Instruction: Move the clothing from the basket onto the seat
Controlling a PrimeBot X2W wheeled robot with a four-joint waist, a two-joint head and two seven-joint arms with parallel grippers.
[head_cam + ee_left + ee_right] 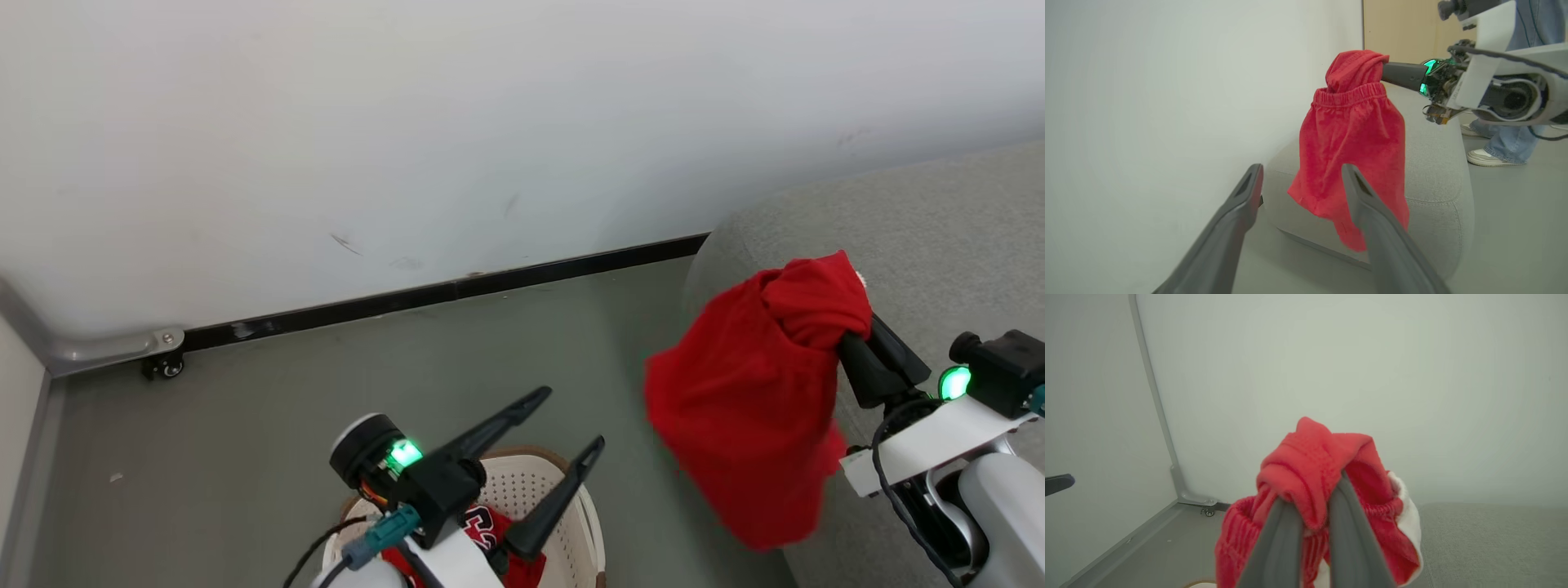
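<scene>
The plain red garment (pixel 751 392) hangs in the air over the rounded front edge of the light-grey seat (pixel 939 245). My right gripper (pixel 849 335) is shut on its bunched waistband. From the wrist, that right gripper (pixel 1314 498) pinches the red garment (pixel 1310 465) above the seat (pixel 1494 539). My left gripper (pixel 571 420) stands open and holds nothing above the cream basket (pixel 531 482), where the red jersey (pixel 482 527) lies. In the left wrist view, the left gripper (pixel 1302 175) points at the hanging garment (pixel 1351 134), the right gripper (pixel 1392 71) and the seat (pixel 1433 175).
A pale wall with a black skirting strip (pixel 449 290) runs behind the grey floor. A small caster on a metal bracket (pixel 163 359) sits at the wall's left corner. A person's legs in jeans and white shoes (pixel 1486 157) stand beyond the seat.
</scene>
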